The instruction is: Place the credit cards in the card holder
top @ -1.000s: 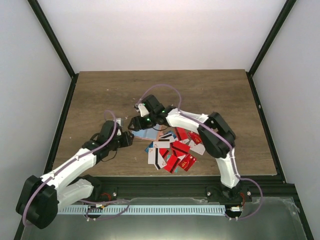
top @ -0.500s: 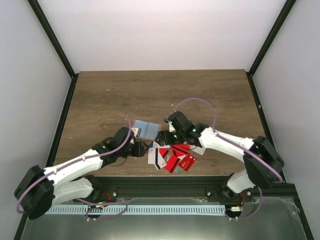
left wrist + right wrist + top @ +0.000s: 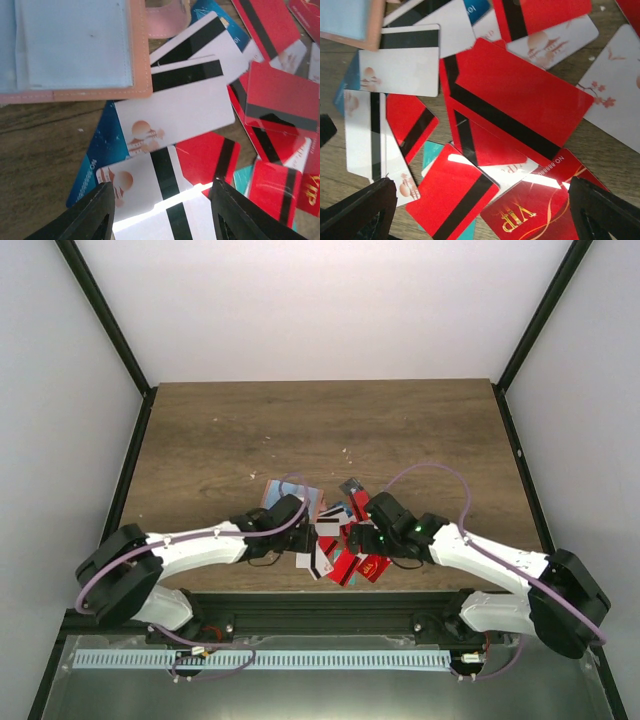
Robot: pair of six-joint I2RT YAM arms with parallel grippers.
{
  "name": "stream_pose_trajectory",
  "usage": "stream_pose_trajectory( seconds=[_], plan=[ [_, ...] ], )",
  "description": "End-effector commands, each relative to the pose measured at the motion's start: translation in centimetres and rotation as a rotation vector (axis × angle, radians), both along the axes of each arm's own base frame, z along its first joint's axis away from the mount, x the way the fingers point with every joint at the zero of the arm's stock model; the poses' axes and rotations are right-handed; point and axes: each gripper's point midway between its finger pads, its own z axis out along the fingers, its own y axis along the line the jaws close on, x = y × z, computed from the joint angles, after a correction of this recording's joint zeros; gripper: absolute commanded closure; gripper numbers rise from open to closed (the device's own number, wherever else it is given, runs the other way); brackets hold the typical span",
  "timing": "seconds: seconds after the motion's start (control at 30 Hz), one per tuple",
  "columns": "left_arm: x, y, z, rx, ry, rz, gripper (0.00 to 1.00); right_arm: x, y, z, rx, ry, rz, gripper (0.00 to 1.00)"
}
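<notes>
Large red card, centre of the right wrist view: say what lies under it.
Under the large red card, a second red striped card and a red VIP card poke out at its lower edge. Anything beneath its middle is covered.

Saw mostly red on the credit cards [image 3: 520, 95], black stripes across many; white on some; teal and dark blue on a few; gold "VIP" on 1. Found pale blue lining and salmon trim on the card holder [image 3: 75, 50].
</notes>
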Motion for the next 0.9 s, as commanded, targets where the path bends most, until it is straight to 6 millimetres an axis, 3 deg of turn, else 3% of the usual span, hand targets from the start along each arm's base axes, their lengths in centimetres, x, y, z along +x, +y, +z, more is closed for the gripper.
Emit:
stream_pose_trajectory(
  seconds=[0.0,0.23,0.4,0.63,0.87],
  plan=[
    [1.8,-0.2,-0.1,0.079,-0.046,0.026,0.45,0.4,-0.7,-0.2,-0.011,-0.013,-0.042,0.05],
    [2.9,-0.6,-1.7,0.194,-0.048,-0.007,0.45,0.5,-0.8,0.2,-0.015,-0.027,-0.043,0.04],
    [2.6,-0.7,-3.6,0.270,-0.046,-0.038,0.46,0.3,-1.1,0.4,-0.016,-0.029,-0.041,0.05],
    [0.6,0.3,-6.2,0.421,-0.037,-0.076,0.47,-0.1,-0.9,0.7,-0.003,-0.016,-0.024,0.05],
    [-3.8,2.3,-8.3,0.541,0.005,-0.135,0.49,-0.3,-0.8,0.9,0.006,-0.010,-0.012,0.05]
  ],
)
